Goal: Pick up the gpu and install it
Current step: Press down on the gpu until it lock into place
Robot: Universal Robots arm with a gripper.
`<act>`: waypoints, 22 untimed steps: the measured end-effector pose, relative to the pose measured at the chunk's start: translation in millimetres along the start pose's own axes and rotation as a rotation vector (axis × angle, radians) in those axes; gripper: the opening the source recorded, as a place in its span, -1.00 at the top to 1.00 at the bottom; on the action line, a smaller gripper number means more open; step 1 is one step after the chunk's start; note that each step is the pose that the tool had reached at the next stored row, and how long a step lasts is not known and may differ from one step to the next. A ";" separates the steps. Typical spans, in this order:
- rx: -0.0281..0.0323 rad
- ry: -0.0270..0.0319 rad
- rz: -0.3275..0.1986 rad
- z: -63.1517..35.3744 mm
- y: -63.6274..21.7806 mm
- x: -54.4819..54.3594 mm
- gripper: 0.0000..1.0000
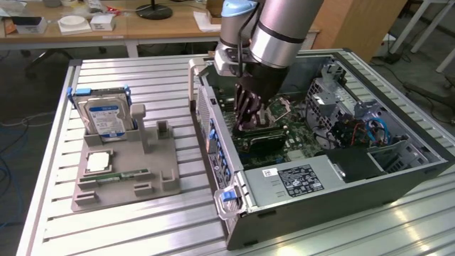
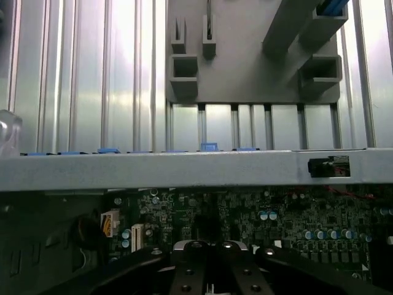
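One dark gpu [image 1: 265, 142], seemingly seated under the hand [image 1: 249, 124].

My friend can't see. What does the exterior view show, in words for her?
A robot arm's gripper, fingers shut, reaches into an open computer case and presses the gpu onto the green motherboard. On the exterior view's left, a grey holder keeps a hard drive upright.

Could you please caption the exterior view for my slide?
Arm's gripper lowered inside the open PC case over the gpu; hard drive waits in the holder.
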State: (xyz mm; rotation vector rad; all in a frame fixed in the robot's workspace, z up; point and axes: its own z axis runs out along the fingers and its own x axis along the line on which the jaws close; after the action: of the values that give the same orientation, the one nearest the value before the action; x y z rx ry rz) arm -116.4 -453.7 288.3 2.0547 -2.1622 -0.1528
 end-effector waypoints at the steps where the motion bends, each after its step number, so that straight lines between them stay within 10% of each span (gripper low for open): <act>1: 0.0004 0.0001 0.000 0.5 0.5 0.0 0.80; 22: 0.0128 0.0124 0.002 15.4 -1.0 -0.8 0.80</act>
State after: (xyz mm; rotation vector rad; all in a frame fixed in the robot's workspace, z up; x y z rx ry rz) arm -118.2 -453.4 273.0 2.0544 -2.1640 -0.1259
